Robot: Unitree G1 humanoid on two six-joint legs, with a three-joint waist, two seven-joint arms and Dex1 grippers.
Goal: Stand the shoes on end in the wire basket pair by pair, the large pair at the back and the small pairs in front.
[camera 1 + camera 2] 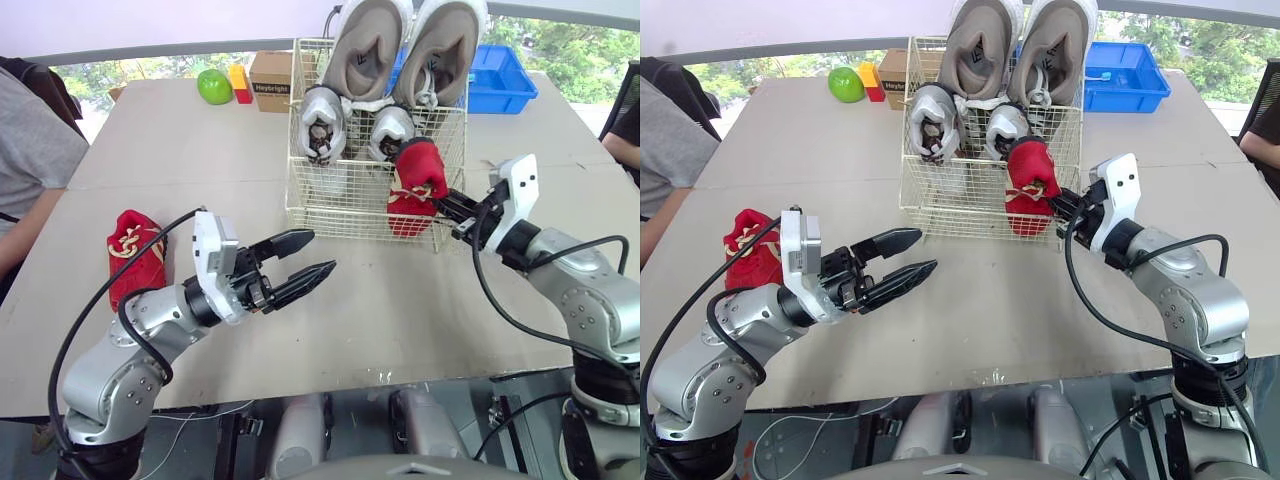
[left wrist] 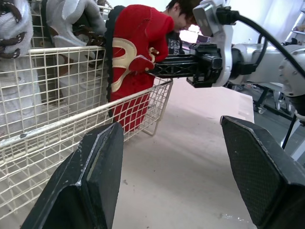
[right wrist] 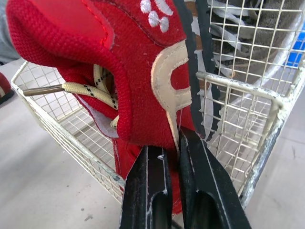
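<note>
A white wire basket (image 1: pixel 340 215) stands at the table's far middle. A large beige pair (image 1: pixel 370 45) stands on end along its back, and a small silver-grey pair (image 1: pixel 322 122) stands in front of it. My right gripper (image 1: pixel 442 203) is shut on a small red shoe (image 1: pixel 418 185), holding it upright in the basket's front right corner. In the right wrist view the fingers (image 3: pixel 147 181) pinch the red shoe's (image 3: pixel 119 71) side. The second red shoe (image 1: pixel 133 250) lies on the table at the left. My left gripper (image 1: pixel 318 253) hovers open in front of the basket, with nothing between its fingers.
Beside the basket sit a green apple (image 1: pixel 214 86), a red and yellow block (image 1: pixel 241 83), a cardboard box (image 1: pixel 270 80) and a blue bin (image 1: pixel 500 80). A person in grey (image 1: pixel 30 150) sits at the table's left edge, another (image 1: pixel 625 140) at the right.
</note>
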